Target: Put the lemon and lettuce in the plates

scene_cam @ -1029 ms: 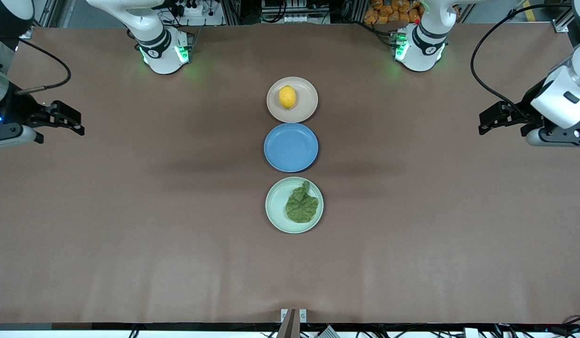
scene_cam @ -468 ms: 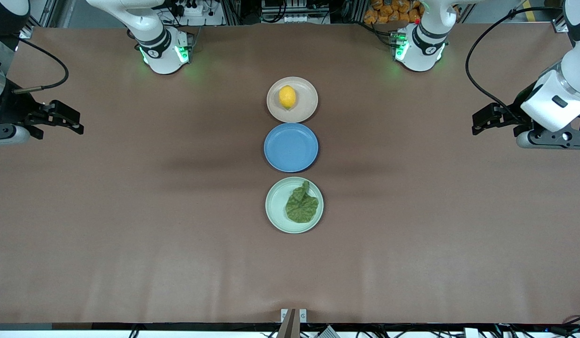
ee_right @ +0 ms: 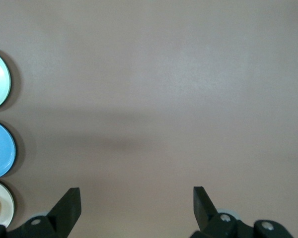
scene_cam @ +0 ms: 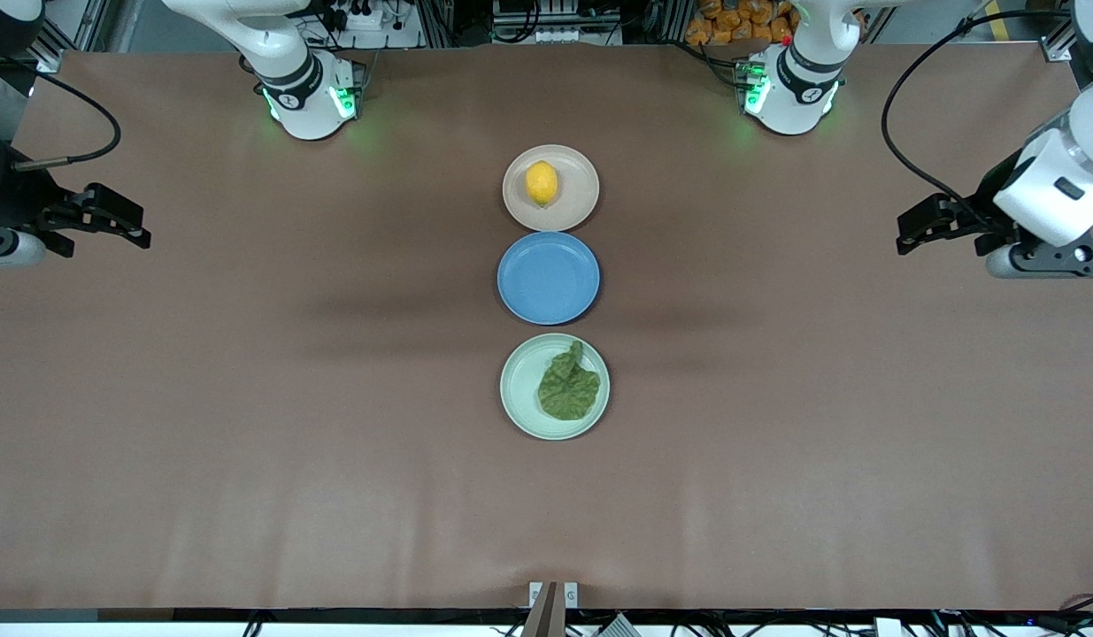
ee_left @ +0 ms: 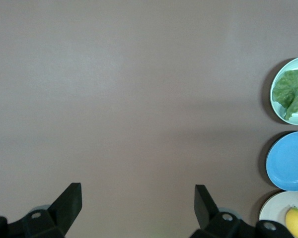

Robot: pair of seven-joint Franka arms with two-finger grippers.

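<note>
Lemon (scene_cam: pixel 541 183) sits in the beige-pink plate (scene_cam: pixel 581 208), the plate farthest from the front camera in a row of three. Lettuce (scene_cam: pixel 568 387) lies in the mint green plate (scene_cam: pixel 519 389), the nearest one, its leaf reaching toward the rim on the left arm's side. Between them the blue plate (scene_cam: pixel 548 278) holds nothing.

Both arms wait well apart from the plates. The left gripper (scene_cam: pixel 919 228) hangs over bare table at the left arm's end, its fingers spread wide and holding nothing, as the left wrist view shows. The right gripper (scene_cam: pixel 112 217) hangs over the right arm's end, likewise wide open and empty.

Judging from this, both items are placed. Little can go wrong now: only an arm sweeping low toward the centre could knock a plate or roll the lemon out.
</note>
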